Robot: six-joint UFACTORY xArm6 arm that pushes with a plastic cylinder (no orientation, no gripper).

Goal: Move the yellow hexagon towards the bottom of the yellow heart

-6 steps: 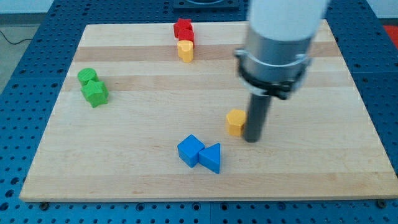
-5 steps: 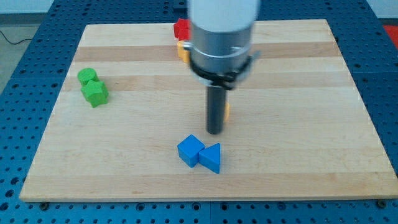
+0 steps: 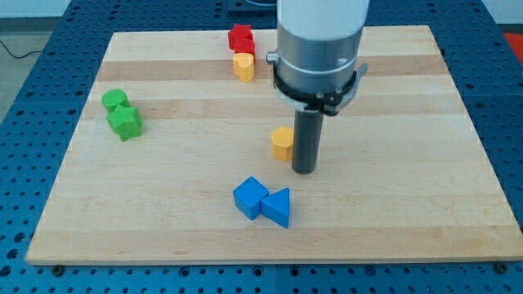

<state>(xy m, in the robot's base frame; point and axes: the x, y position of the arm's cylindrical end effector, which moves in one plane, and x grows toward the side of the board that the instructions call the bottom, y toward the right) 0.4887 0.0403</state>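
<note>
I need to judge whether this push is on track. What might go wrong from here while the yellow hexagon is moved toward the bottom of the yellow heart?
My tip sits at the view's right of the yellow hexagon, slightly lower. A push from there may send it to the view's left rather than up to the yellow heart.

A push that runs too far could knock the heart into the red block just above it.
</note>
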